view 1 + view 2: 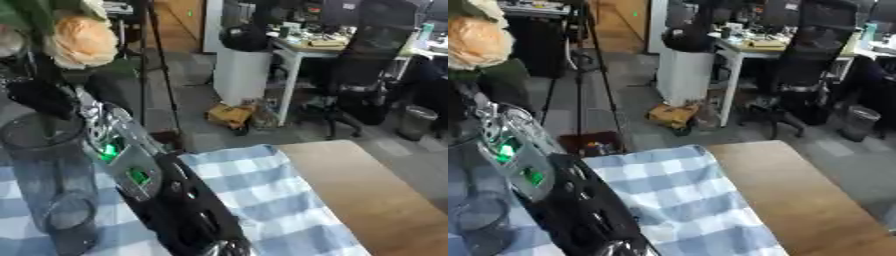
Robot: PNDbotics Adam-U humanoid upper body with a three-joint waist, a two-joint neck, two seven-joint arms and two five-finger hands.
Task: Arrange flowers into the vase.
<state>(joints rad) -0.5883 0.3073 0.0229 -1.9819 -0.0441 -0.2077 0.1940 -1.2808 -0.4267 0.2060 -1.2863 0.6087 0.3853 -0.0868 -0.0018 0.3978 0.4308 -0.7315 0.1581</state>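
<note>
Clear glass vase (52, 185) stands at the table's (367, 200) left edge on the checked cloth (254, 190); judged heavy, slippery, breakable. Right hand (42, 97) holds the peach flower (80, 40) above its mouth, fingers curled about the stem. Bloom soft, easily crushed; grip the stem only.

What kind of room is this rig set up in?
Probably an office or lab workspace, not a home. Behind the checked tablecloth stand a black office chair, a cluttered desk and a tripod on grey floor. Up front, a clear vase and a peach flower.
</note>
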